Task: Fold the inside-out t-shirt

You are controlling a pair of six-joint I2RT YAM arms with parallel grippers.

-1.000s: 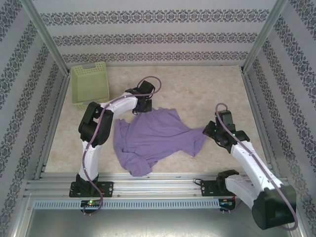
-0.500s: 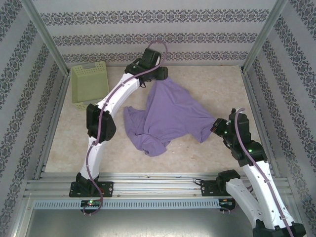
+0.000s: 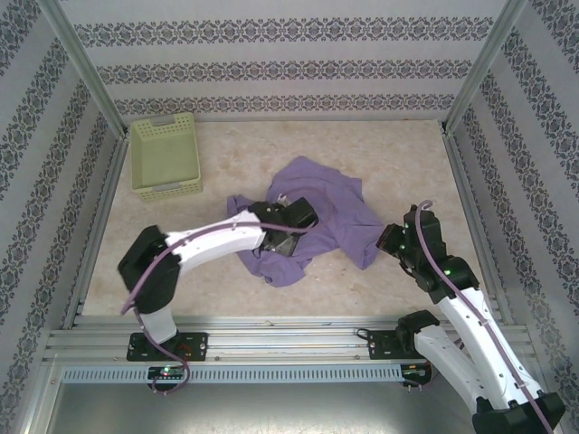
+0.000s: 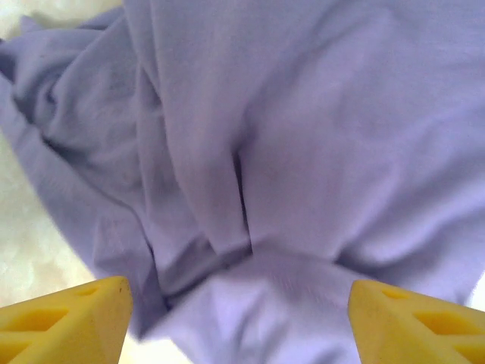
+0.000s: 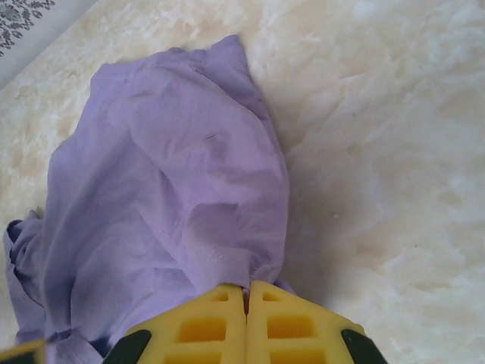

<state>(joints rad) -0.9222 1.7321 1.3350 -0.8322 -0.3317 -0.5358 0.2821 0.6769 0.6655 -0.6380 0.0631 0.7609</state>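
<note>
Lavender cotton, plain on every face turned up: shirt (image 3: pixel 321 203) bunched in a loose heap near the middle of table (image 3: pixel 407 163), well apart from basket (image 3: pixel 165 154) in the far left corner. Lies rumpled rather than flat, sleeves and hem lost among folds, so likely at the spreading-out stage, with no fold made yet

Pinched at its right end by right gripper (image 3: pixel 391 240), fingers pressed together on a tuck of cloth; probably serves as an anchor, so the rest can be drawn out against it

Hangs over the heap's near-left part with fingers spread wide and nothing between them: left gripper (image 3: pixel 291 215), seemingly placed to choose a fresh hold on a crease just below

No lettering, tag or brand readable on shirt or basket; walls carry a repeated floral stripe, no words
</note>
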